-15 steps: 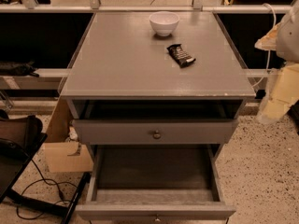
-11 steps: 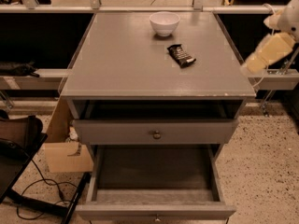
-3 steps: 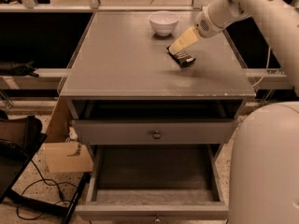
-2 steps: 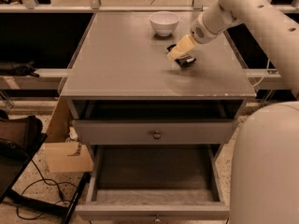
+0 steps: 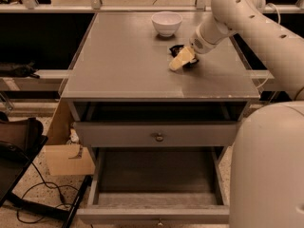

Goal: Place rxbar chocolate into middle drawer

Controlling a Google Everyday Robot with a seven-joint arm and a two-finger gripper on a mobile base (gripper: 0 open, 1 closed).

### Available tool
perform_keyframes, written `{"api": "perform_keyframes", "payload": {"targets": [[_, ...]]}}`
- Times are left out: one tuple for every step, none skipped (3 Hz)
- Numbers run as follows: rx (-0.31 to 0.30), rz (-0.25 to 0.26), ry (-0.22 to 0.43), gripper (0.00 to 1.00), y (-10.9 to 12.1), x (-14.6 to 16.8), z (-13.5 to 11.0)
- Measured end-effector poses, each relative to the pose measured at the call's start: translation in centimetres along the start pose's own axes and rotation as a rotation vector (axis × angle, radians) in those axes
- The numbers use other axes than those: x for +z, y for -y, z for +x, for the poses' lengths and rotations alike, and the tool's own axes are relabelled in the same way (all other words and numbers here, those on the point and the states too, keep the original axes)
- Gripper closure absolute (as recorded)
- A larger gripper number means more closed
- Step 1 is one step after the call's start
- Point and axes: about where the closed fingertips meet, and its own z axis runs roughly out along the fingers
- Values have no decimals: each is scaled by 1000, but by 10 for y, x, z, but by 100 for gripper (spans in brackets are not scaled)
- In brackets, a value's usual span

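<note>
The rxbar chocolate (image 5: 177,49) is a black bar lying on the grey cabinet top (image 5: 123,61), right of centre; most of it is hidden behind my gripper. My gripper (image 5: 180,60) has pale yellowish fingers and sits low over the bar's middle, reaching in from the right. The middle drawer (image 5: 156,175) is pulled open below, its dark floor bare. Above it is the upper drawer front with a round knob (image 5: 159,137).
A white bowl (image 5: 166,23) stands at the back of the cabinet top, just left of the bar. My white arm (image 5: 256,27) crosses the right side and my base (image 5: 268,170) stands at the lower right. A cardboard box (image 5: 66,158) and cables lie on the floor at left.
My arm has swung in from the right edge of the view over the cabinet top. The gripper has come down and forward over the bar. The bar, bowl and drawers have not moved.
</note>
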Motion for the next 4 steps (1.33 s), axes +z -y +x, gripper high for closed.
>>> {"api": "perform_keyframes", "payload": {"targets": [[0,0,0,66,2,-9,-6],[0,0,0,89,2,-12,-8],[-21,17,12,100,5,-28,-10],[-69,94,30,100,18,-87,-15]]}}
